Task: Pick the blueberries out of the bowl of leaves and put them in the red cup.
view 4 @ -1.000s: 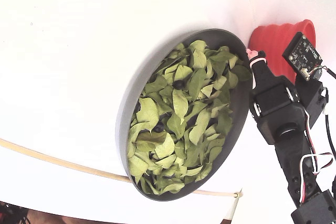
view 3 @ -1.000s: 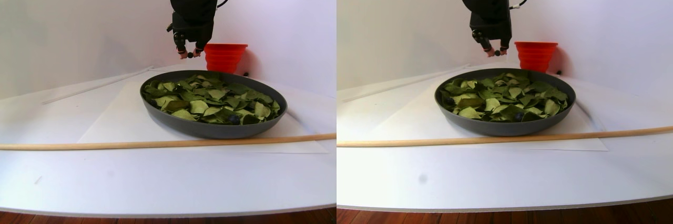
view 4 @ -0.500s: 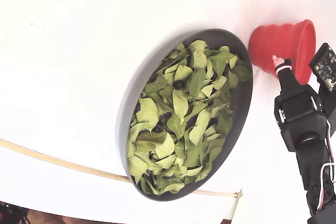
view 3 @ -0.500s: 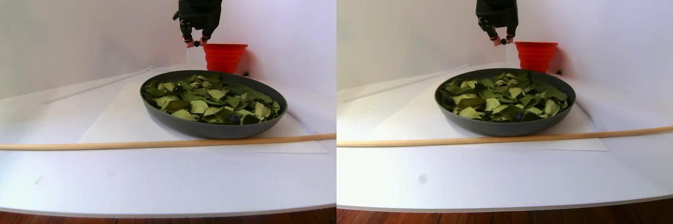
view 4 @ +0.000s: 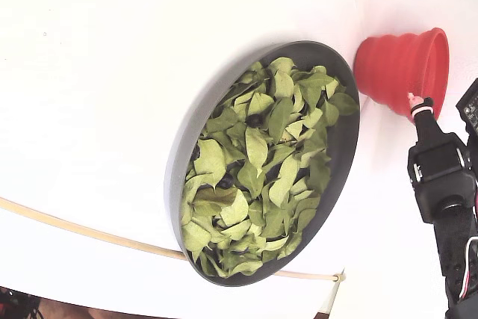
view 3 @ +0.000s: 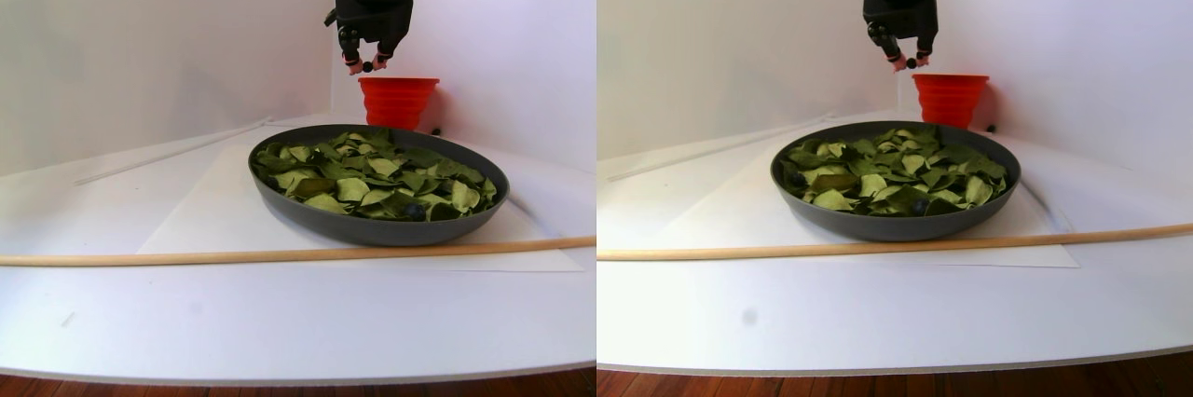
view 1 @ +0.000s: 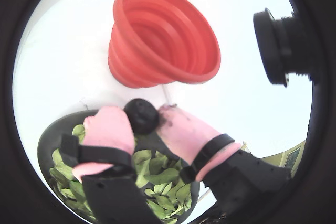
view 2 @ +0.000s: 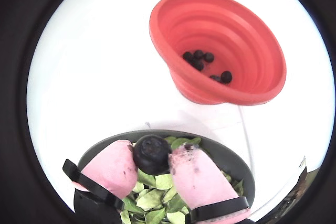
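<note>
Held berry: one of the blueberries, dark and round, pinched between the two pink fingertips; seen the same way in both wrist views.
Gripper: gripper closed on that berry, pink pads touching it on either side, black straps across the fingers. In the stereo pair view it hangs in the air, above and just left of the cup's rim.
Red cup: red cup lies beyond the claw tips, upright, ribbed sides widening to the rim; several blueberries already on its floor.
Bowl: dark grey bowl below and behind the claw, its far rim near the cup but apart from it.
Leaves: green leaves fill the bowl; a few dark berries show among them.
Table: white surface, a thin wooden rod lying across it on the far side of the bowl from the claw.
Writing: none legible in any view.
</note>
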Action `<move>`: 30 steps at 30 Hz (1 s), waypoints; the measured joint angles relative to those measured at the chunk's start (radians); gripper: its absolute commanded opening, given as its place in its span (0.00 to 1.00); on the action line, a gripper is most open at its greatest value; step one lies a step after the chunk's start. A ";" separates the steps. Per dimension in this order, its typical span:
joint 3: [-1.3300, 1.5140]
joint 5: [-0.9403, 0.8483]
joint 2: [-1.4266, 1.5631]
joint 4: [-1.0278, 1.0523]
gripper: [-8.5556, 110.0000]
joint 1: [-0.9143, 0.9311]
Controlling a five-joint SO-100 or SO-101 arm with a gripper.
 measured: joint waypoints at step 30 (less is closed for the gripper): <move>-0.324 -0.011 -0.218 0.017 0.16 0.078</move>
